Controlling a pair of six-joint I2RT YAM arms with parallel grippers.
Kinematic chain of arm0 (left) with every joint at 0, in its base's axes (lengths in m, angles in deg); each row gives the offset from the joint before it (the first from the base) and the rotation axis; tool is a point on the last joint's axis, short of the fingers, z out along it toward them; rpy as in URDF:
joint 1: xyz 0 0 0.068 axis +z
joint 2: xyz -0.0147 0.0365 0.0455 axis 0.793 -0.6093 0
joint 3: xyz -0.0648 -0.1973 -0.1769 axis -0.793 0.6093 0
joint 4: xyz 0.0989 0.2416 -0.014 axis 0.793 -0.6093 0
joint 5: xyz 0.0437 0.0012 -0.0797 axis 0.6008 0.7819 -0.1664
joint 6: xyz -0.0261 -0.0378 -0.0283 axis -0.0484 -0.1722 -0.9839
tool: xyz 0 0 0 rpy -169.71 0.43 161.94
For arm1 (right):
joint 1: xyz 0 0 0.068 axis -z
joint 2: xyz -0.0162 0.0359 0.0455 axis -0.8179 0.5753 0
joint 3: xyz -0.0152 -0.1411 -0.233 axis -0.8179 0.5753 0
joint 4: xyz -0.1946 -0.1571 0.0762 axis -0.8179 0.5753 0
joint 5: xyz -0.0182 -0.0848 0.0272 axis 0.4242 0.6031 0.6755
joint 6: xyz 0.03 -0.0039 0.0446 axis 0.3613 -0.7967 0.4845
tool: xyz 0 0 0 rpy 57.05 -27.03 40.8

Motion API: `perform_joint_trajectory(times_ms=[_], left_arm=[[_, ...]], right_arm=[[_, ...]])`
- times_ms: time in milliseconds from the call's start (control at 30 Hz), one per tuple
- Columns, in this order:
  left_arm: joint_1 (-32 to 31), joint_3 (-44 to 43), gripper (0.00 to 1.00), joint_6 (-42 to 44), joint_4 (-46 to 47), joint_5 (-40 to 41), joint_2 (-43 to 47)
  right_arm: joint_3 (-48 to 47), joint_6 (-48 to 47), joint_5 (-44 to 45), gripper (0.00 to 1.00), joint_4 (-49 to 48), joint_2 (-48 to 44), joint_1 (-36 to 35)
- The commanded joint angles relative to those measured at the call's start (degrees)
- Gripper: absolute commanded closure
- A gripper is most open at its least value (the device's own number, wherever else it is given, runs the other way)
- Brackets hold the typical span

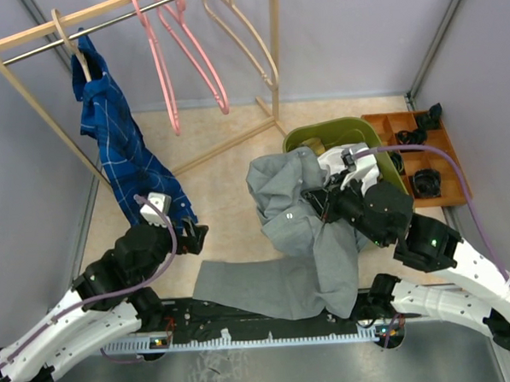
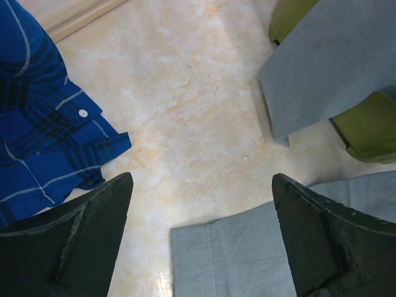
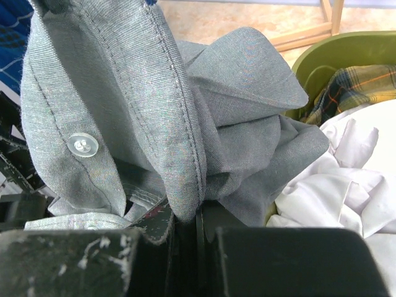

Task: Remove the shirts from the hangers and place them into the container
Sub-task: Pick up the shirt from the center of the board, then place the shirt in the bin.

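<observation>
Right now the right gripper (image 3: 198, 226) is clamping tight on a fold of the grey shirt (image 1: 295, 219) by its buttoned placket. In the wrist view cloth is burying most of its fingertips. The shirt is bunching against the left rim of the olive-green container (image 1: 341, 128), while its tail and a sleeve are trailing flat across the table (image 1: 224, 171) toward the arm bases. Inside the container the white shirt (image 3: 346, 179) is lying on top and the yellow-and-black plaid shirt (image 3: 359, 83) is peeking out behind it, mostly covered. The left gripper (image 2: 201, 204) is hovering with jaws spread wide, holding nothing, over bare table between the blue checked shirt (image 1: 115, 138) and the grey sleeve. The blue shirt is hanging from a pale wooden hanger (image 1: 69, 38) on the rack (image 1: 26, 70), with its lower part resting on the table and its collar hiding part of the hanger. Two pink hangers (image 1: 162, 76) and another pale hanger (image 1: 247, 42) are hanging bare, hooks cut off at the frame's top. An orange tray (image 1: 405, 125) is sitting right of the container, holding dark items that are hard to make out.
</observation>
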Motion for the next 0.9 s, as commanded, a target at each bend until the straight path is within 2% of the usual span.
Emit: perform_joint_trajectory(times_ms=[0,167,333,567,700,767,867], left_arm=[[0.1,-1.1,0.01,4.8,3.1,-1.0,0.8],[0.1,-1.6,0.01,6.2,2.5,-1.4,2.2],[0.2,-2.2,0.01,3.8,0.5,-0.8,3.1],[0.1,2.2,0.01,-7.0,0.2,4.4,3.6],[0.1,4.1,0.01,-8.0,4.8,-1.2,1.0],[0.1,5.3,0.01,-4.9,7.4,-4.0,-1.4],[0.1,3.4,0.01,-5.6,6.4,-7.2,-7.3]], right_arm=[[-4.5,0.5,-2.1,1.00,-2.2,-0.7,-0.2],[-5.3,0.2,-2.2,1.00,-2.1,-0.4,-0.2],[-6.0,0.2,-3.5,1.00,-1.7,0.8,-0.2],[-10.1,-2.2,-2.2,1.00,-0.7,2.5,-0.2],[-10.6,-3.3,0.4,1.00,-0.2,2.7,-0.3],[-10.2,-3.4,0.7,1.00,-0.3,2.9,-0.3],[-9.6,-3.2,0.4,0.99,0.1,3.4,-0.2]])
